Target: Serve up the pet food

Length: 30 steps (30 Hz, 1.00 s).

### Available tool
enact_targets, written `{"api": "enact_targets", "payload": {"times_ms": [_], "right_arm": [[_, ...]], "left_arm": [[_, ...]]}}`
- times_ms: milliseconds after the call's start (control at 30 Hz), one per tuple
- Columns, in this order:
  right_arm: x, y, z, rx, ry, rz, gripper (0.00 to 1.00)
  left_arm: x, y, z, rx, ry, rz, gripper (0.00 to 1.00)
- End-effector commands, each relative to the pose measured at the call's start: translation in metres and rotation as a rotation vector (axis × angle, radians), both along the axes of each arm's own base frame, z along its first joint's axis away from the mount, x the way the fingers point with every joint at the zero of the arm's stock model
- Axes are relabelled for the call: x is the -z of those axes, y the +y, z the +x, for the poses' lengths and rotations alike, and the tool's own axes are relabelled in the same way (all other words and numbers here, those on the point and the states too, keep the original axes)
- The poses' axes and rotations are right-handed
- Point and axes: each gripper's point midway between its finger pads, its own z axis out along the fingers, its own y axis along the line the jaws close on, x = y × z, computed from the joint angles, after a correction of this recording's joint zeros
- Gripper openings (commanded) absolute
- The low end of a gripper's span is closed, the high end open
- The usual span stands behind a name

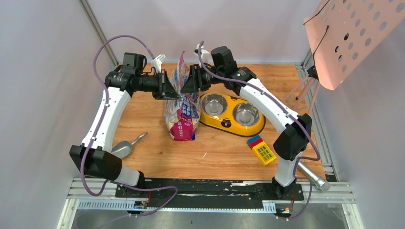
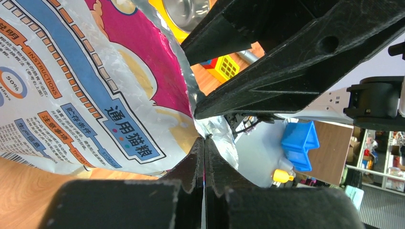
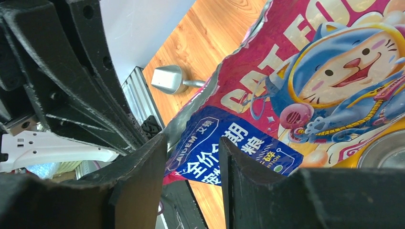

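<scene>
The left fingers (image 2: 193, 164) pinch shut on the top edge of the one shiny blue-and-pink cat food bag (image 2: 95, 95). The right fingers (image 3: 143, 176) sit apart at that edge. The bag stands on the wooden worktop (image 1: 215, 155), its pellets hidden. Only the top view shows both steel bowls of the one yellow plastic feeder (image 1: 255, 128).

Top view overhead from rear; wrist views close on cat food bag (image 1: 181, 112), opposite sides
</scene>
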Motion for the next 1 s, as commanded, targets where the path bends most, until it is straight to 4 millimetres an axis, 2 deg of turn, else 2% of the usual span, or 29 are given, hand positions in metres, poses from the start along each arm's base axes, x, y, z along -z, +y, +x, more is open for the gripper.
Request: {"api": "enact_targets", "payload": {"times_ms": [0, 200, 333, 567, 767, 833, 867, 900, 967], "right_arm": [[0.010, 0.010, 0.007, 0.028, -0.016, -0.033, 0.45], [0.018, 0.013, 0.022, 0.107, -0.005, -0.065, 0.44], [0.017, 0.013, 0.027, 0.144, -0.012, -0.073, 0.39], [0.027, 0.006, 0.038, 0.234, -0.005, -0.115, 0.30], [0.024, 0.009, 0.044, 0.251, -0.017, -0.105, 0.27], [0.022, 0.011, 0.047, 0.257, -0.020, -0.099, 0.21], [0.022, 0.012, 0.048, 0.256, -0.022, -0.096, 0.07], [0.021, 0.013, 0.048, 0.252, -0.026, -0.094, 0.00], [0.019, 0.013, 0.048, 0.244, -0.037, -0.092, 0.00]], "left_arm": [[-0.010, -0.001, -0.007, 0.015, -0.055, -0.001, 0.00], [-0.011, -0.006, -0.013, 0.042, -0.069, -0.002, 0.00], [-0.009, -0.006, -0.016, 0.048, -0.070, 0.000, 0.00], [-0.005, -0.005, -0.019, 0.045, -0.066, 0.009, 0.00], [-0.005, -0.003, -0.020, 0.046, -0.075, 0.019, 0.00], [-0.005, -0.003, -0.021, 0.051, -0.077, 0.019, 0.00], [-0.005, -0.003, -0.022, 0.050, -0.077, 0.020, 0.00], [-0.006, -0.003, -0.023, 0.050, -0.083, 0.020, 0.00], [-0.007, 0.000, -0.023, 0.040, -0.099, 0.036, 0.00]]}}
